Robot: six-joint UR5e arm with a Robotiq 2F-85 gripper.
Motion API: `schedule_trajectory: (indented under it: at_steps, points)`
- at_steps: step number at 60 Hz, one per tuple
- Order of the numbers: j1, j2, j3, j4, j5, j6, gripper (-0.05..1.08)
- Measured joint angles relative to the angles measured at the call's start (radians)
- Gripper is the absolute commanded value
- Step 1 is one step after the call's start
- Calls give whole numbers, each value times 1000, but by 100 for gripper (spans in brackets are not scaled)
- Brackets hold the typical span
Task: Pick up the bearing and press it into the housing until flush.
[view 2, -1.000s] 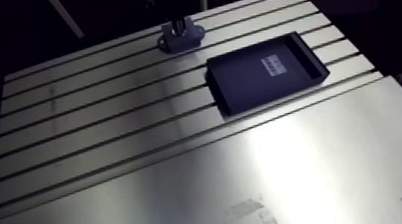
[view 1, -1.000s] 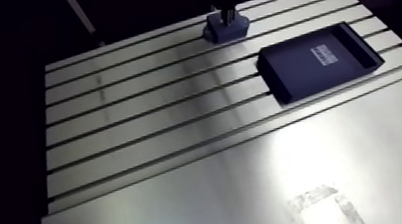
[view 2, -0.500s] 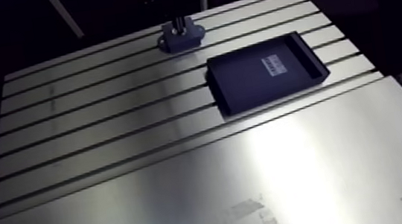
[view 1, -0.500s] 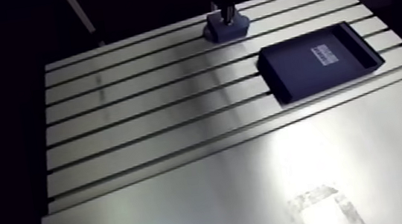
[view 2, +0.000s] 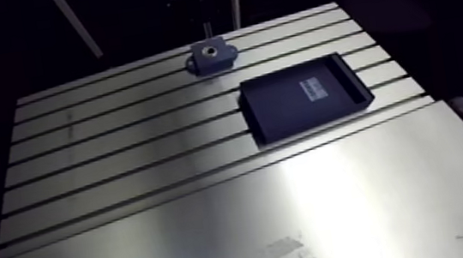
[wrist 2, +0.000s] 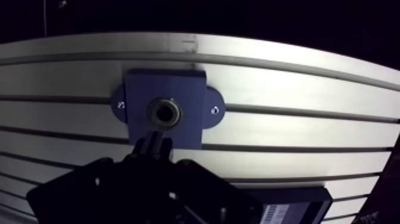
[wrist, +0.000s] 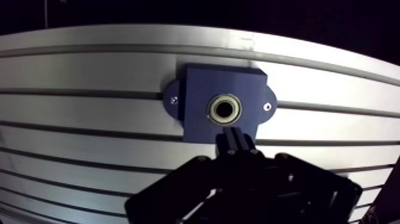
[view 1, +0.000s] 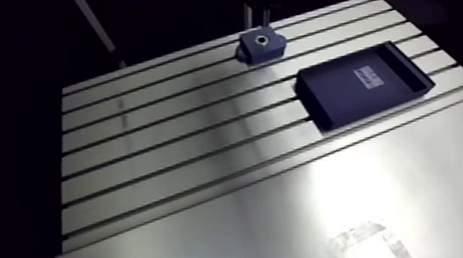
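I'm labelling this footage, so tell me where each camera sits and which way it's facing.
Wrist view: sits on the wrist, looking down past the shut gripper at the housing, with the bearing in its bore.
Arm view: rides on the upper link, looking down across the table at the housing and the dark tray; the gripper hangs dimly from the top edge.
Shared: housing, table, tray and gripper.
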Motion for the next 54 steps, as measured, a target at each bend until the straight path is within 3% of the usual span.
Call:
schedule_trajectory:
  at_steps: [7, 8, 9, 10, 11, 12, 54]
  points:
    - [-1, -17, -5, 22, 0, 0, 104]
    - [-1, -19, -6, 25, 0, 0, 97]
    - [-1, -22, -6, 28, 0, 0, 97]
    - [-1, -24, -7, 32, 0, 0, 74]
    - [-1, -28, -8, 37, 0, 0, 34]
    - [-1, -31, -9, 41, 0, 0, 2]
    - [1, -224, -27, 270, 3, 27, 0]
